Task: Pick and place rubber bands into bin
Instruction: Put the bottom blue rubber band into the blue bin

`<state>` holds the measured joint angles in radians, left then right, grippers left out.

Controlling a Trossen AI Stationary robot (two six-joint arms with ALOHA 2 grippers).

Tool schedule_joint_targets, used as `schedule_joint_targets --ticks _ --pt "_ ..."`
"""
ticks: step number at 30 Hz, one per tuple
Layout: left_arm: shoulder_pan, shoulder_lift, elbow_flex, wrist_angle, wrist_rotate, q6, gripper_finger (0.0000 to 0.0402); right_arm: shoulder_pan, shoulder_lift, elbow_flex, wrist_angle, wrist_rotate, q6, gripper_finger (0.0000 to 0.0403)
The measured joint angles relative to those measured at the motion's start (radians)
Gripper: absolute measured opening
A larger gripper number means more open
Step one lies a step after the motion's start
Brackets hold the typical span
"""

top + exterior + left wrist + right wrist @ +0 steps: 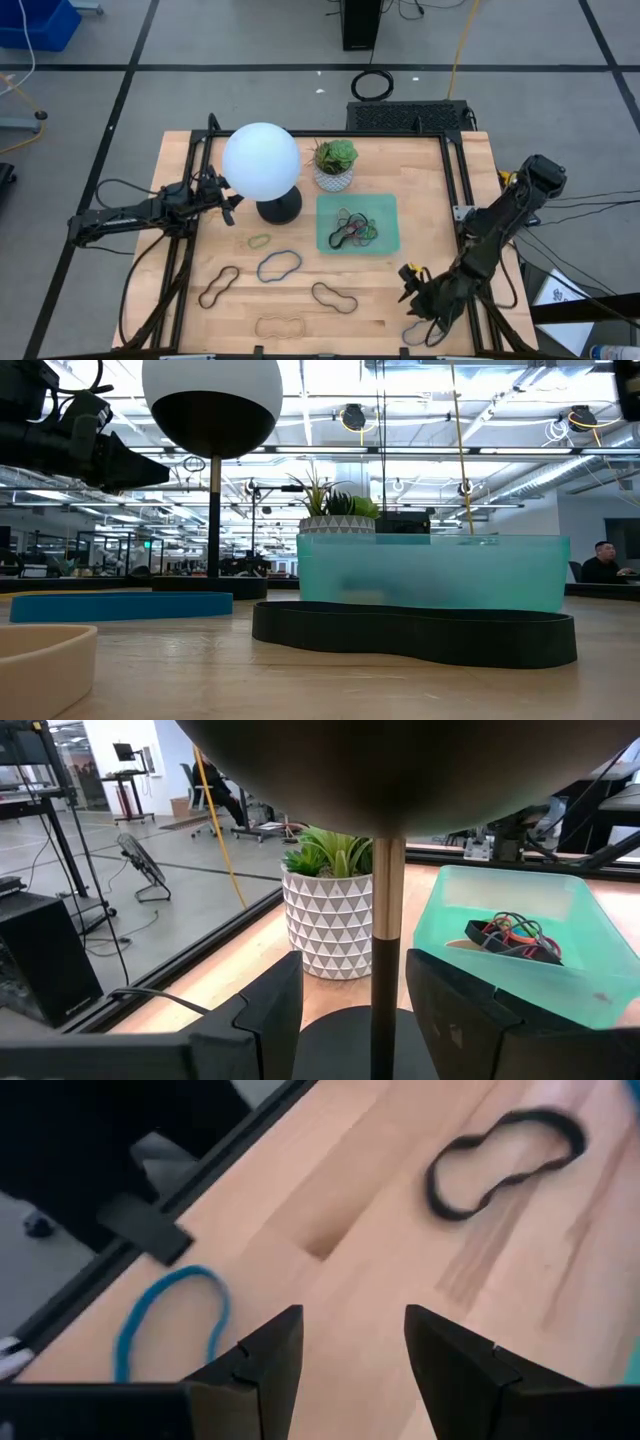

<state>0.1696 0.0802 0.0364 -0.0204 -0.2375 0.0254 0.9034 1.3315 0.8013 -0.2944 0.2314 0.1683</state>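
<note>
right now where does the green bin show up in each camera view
high view: the bin lies right of centre, just below the plant pot.
low view: its translucent wall fills the middle right, behind a black rubber band.
left wrist view: at the right, with bands inside.
right wrist view: only a sliver at the right edge.
Shared landmark: the plant pot, next to the bin in the three views showing it.

Left arm: stretched low from the bench's (190, 310) left edge toward the middle.
Left gripper (232, 203): empty, at the left side of the bench, jaws apart.
Right arm: folded at the bench's right edge, elbow raised, forearm angled back toward the front right corner.
Right gripper (409, 277): empty, jaws parted, above the bench's front right corner.
</note>
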Motion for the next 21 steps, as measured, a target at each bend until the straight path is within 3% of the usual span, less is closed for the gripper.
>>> schedule_joint_targets --ticks 4,11,21 --pt "0.000 0.000 0.000 0.000 0.000 0.000 0.0186 0.036 0.056 0.067 -0.092 -0.013 0.114 0.0169" --pt "0.000 0.000 0.000 0.000 0.000 0.003 0.0186 0.061 0.154 0.071 -0.117 -0.205 0.340 0.0169" --pt "0.000 0.000 0.000 0.001 0.000 0.000 0.0186 0.061 0.275 0.071 -0.117 -0.237 0.369 0.0169"
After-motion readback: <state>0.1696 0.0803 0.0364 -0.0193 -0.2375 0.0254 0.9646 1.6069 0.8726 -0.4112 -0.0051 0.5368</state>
